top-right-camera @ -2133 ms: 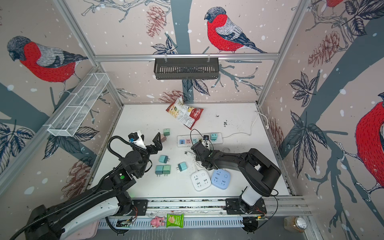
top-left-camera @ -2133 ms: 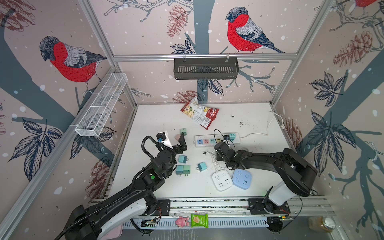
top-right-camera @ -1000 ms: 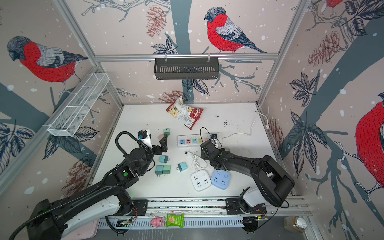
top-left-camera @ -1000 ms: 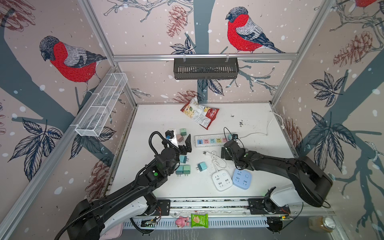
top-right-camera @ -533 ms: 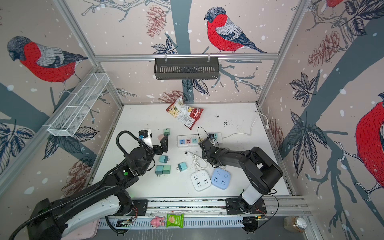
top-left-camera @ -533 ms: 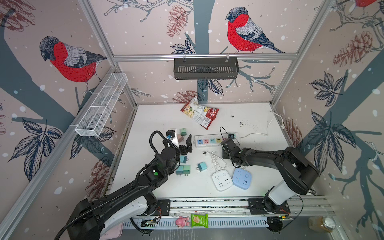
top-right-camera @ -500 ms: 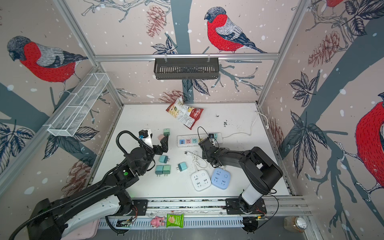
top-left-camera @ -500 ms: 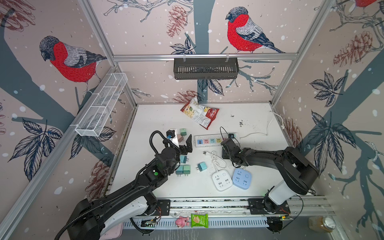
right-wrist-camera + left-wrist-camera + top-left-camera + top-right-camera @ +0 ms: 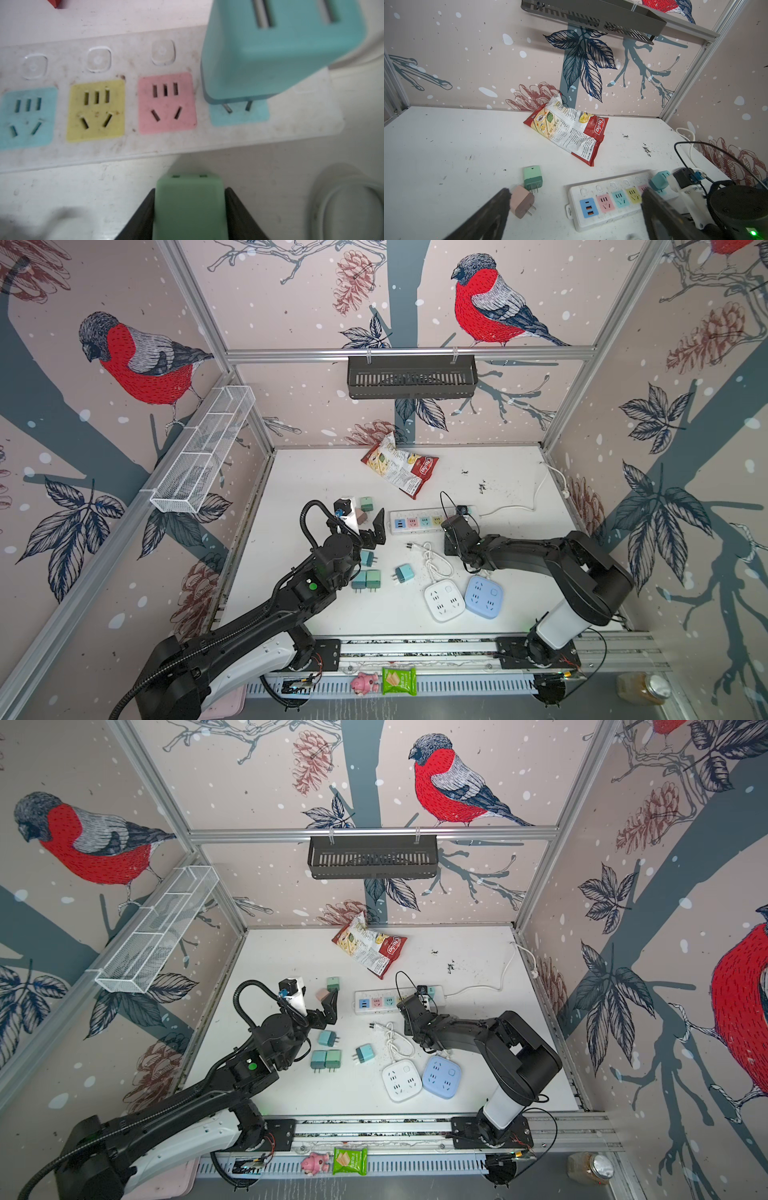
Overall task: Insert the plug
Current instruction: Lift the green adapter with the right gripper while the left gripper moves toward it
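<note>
Plug [image 9: 188, 207] looks boxy, pale green, perhaps matte.

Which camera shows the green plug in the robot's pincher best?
The right wrist view: the green plug fills the foreground between the black fingers of the right gripper. In both top views and the left wrist view it is hidden.

Black left gripper [image 9: 575, 195] spread wide; white plastic power strip [image 9: 623, 211] at its one o'clock, pink cube-shaped plug [image 9: 521, 201] at eleven.
</note>
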Motion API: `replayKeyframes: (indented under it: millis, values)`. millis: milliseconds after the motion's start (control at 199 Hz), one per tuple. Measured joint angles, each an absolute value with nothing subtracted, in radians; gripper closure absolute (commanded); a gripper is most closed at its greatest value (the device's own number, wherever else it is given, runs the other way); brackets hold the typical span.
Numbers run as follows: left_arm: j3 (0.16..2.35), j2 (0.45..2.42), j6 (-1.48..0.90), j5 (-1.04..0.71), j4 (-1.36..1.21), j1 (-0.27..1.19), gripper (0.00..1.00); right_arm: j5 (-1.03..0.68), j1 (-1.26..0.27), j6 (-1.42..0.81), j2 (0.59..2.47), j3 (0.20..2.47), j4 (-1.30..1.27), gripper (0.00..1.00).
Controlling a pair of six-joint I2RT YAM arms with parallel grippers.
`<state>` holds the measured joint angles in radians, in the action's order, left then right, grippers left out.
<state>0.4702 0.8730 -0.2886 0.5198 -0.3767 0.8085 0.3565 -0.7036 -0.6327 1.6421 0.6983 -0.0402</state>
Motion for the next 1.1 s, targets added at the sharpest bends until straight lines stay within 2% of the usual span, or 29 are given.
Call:
replayKeyframes:
  millis: [241, 572, 717, 928, 1103]
  values:
    - [0.472, 0.878, -0.289, 0.498, -0.377, 0.809, 0.03, 0.339, -0.71, -0.632, 1.622, 0.693, -0.033, 0.74]
    - [0.475, 0.846, -0.289, 0.408, -0.377, 0.809, 0.03, 0.396, -0.793, -0.607, 1.375, 0.611, -0.015, 0.78]
    - [0.455, 0.818, -0.273, 0.309, -0.393, 0.809, 0.03, 0.454, -0.861, -0.563, 1.229, 0.543, -0.065, 0.81]
    - [0.426, 0.822, -0.194, 0.072, -0.463, 0.814, 0.12, 0.532, -0.955, -0.458, 1.034, 0.434, -0.197, 0.84]
    - [0.453, 0.871, -0.163, -0.039, -0.474, 0.822, 0.16, 0.609, -1.053, -0.339, 0.901, 0.331, -0.358, 0.93]
